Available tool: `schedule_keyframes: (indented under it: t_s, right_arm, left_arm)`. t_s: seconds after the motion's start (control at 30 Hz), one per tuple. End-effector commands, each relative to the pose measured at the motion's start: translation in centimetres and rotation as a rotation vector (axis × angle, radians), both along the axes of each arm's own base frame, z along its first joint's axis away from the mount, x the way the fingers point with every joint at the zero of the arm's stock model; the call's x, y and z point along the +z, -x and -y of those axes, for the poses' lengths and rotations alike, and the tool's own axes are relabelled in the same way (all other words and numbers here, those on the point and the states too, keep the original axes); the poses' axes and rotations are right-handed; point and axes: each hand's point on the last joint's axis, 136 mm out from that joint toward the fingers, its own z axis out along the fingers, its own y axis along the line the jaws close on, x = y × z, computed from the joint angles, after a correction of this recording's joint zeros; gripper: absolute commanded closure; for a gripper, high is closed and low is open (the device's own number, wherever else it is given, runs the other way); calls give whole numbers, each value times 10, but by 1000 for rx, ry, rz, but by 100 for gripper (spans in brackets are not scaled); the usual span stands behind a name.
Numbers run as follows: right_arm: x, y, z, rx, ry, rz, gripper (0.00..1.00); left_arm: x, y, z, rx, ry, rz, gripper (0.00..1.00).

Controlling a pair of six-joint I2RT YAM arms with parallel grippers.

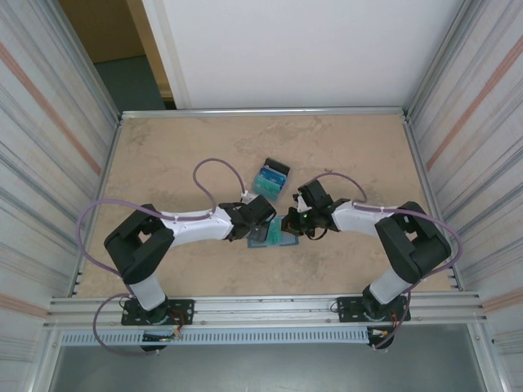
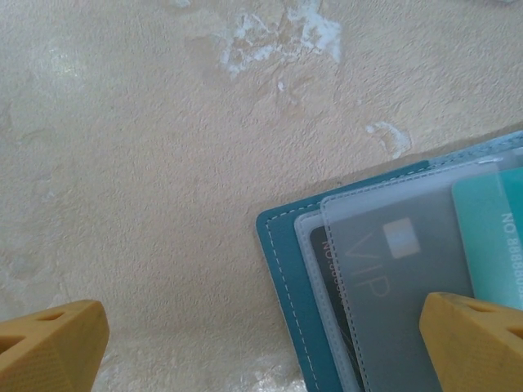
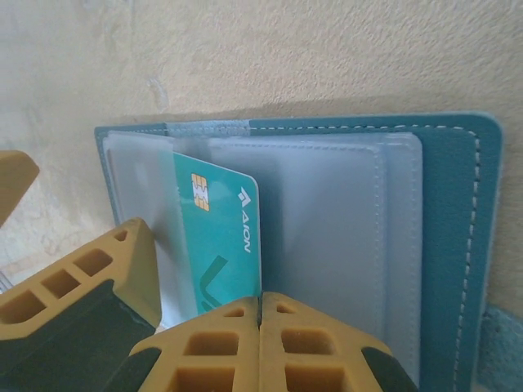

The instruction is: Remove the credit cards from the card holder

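The card holder [image 1: 263,237] lies open on the table between both grippers, its teal rim [image 2: 282,269] framing frosted sleeves [image 3: 327,237]. A teal credit card [image 3: 216,237] with a gold chip sticks partly out of a sleeve; it also shows in the left wrist view [image 2: 490,237]. My right gripper [image 3: 260,304] is shut, and the card's near corner runs into the seam between its fingers. A dark credit card marked VIP [image 2: 384,278] sits inside a sleeve. My left gripper [image 2: 263,347] is open wide, one fingertip [image 2: 478,343] resting on the sleeve beside the teal card, the other [image 2: 49,343] over bare table.
A small clear tray with a black end [image 1: 270,177] lies just beyond the card holder. Metal rails [image 1: 261,113] edge the beige table [image 1: 180,155], with corrugated walls on both sides. The arms' bases stand at the near edge.
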Motion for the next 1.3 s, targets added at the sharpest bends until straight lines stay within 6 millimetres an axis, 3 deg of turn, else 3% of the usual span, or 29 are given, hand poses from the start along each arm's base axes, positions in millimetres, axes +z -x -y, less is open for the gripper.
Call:
schedule_keyframes:
  t_s: [0.0, 0.27, 0.67, 0.87, 1.07, 1.27]
  right_arm:
    - [9, -1, -4, -8, -56, 17, 99]
    - [17, -2, -20, 14, -172, 28, 83]
    - [10, -3, -35, 37, -233, 18, 84]
    - [7, -5, -27, 15, -175, 30, 96]
    - [9, -3, -2, -8, -28, 66, 100]
    - [28, 2, 11, 3, 30, 123, 100]
  left_arm:
    - [-9, 5, -1, -17, -31, -31, 1]
    - [-13, 8, -2, -14, -34, -45, 1]
    - [-16, 10, -3, -9, -31, -52, 1]
    - [-12, 10, -7, 3, -33, -40, 1]
    - [-8, 7, -16, 8, -38, -20, 1]
    - [-2, 6, -23, -17, -67, 7, 1]
